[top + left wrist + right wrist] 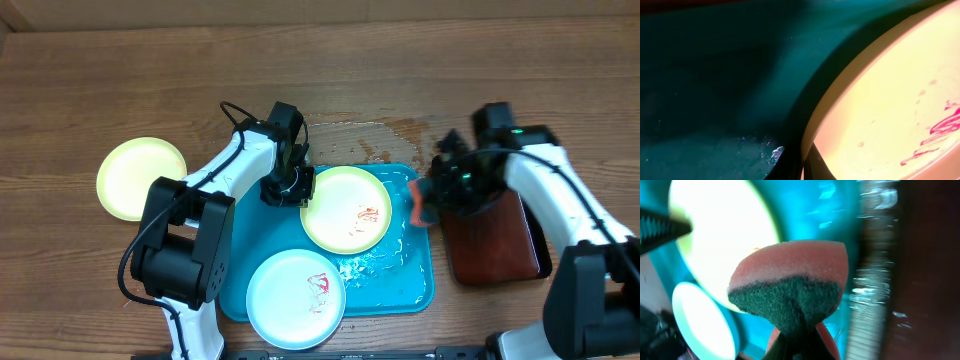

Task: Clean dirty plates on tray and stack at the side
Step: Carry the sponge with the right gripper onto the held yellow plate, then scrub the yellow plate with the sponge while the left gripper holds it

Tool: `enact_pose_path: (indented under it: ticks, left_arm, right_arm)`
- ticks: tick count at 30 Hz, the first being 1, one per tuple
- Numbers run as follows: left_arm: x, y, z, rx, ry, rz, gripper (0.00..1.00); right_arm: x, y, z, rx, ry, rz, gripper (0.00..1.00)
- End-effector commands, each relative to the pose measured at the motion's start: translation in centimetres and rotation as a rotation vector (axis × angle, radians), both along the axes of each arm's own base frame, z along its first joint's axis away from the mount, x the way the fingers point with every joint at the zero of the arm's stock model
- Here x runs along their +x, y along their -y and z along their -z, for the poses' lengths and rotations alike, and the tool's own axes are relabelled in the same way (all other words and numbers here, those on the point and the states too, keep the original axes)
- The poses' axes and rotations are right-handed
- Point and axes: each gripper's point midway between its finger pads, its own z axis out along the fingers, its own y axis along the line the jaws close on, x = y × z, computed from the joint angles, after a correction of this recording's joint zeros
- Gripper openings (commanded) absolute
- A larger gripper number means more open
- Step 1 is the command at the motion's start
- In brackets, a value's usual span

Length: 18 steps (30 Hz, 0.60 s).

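Green-rimmed plate (350,210) is pinched at its left edge by the left gripper (296,187), jaws closed down on the rim. In the left wrist view one dark finger (815,165) lies over the inside of that rim, and red streaks (940,132) show on the pale face beyond it. The green-rimmed plate rests on the back half of the tray (400,285), with the smears right of its centre.

The right gripper (428,195) is clamped on a sponge (413,203) and hangs over the tray's right rim, just beside the plate's right edge. From the right wrist camera the sponge (790,285) shows a pink foam layer and a dark green scouring layer, squeezed between the fingers at its lower end.

A pale blue plate (296,297) with a red smear lies at the tray's front-left corner, overhanging the front rim. A third plate (141,177), plain yellow-green, sits on the table (100,80) well to the left of the tray. Water glistens on the tray's floor near its right side, and a wet patch (385,135) marks the table just behind the tray's back rim. A dark brown tray (495,240) lies just right of the tray, under the right arm.
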Motion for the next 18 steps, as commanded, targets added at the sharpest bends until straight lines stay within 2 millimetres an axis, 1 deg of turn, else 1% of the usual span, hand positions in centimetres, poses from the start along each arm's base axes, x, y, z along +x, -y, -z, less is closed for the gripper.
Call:
enact_pose_path:
  ticks: [1, 4, 6, 9, 11, 13, 15, 16, 18]
  left_arm:
    - [-1.4, 0.7, 1.6, 0.024, -0.042, 0.028, 0.04]
    - [-1.5, 1.5, 1.7, 0.021, -0.032, 0.045, 0.04]
    - [-1.5, 2.1, 1.7, 0.018, -0.026, 0.042, 0.04]
    - [-1.5, 3.2, 1.5, -0.018, -0.023, 0.045, 0.04]
    - [-1.5, 3.8, 1.3, -0.049, -0.025, 0.046, 0.04]
    - [-1.5, 3.9, 1.3, -0.055, -0.025, 0.041, 0.04]
    - [-1.6, 3.9, 1.3, -0.052, -0.030, 0.041, 0.04]
    - [-1.6, 3.8, 1.3, -0.051, -0.032, 0.040, 0.04]
    - [-1.8, 3.8, 1.3, -0.049, -0.038, 0.041, 0.04]
  right_arm:
    - [0.0, -3.7, -2.0, 0.048, 0.048, -0.049, 0.04]
    - [-0.3, -7.1, -2.2, 0.064, 0.059, -0.062, 0.04]
    - [-0.3, -9.1, -2.4, 0.077, 0.064, -0.040, 0.04]
    - [0.2, -10.5, -2.3, 0.055, 0.057, 0.057, 0.04]
    - [0.8, -10.6, -1.8, 0.010, 0.050, 0.151, 0.04]
    - [1.2, -9.8, -0.8, -0.062, 0.029, 0.264, 0.04]
    - [1.3, -9.2, 0.7, -0.120, -0.013, 0.352, 0.04]
    - [1.2, -9.0, 1.1, -0.135, -0.026, 0.370, 0.04]
    - [0.9, -8.0, 2.6, -0.200, -0.069, 0.445, 0.04]
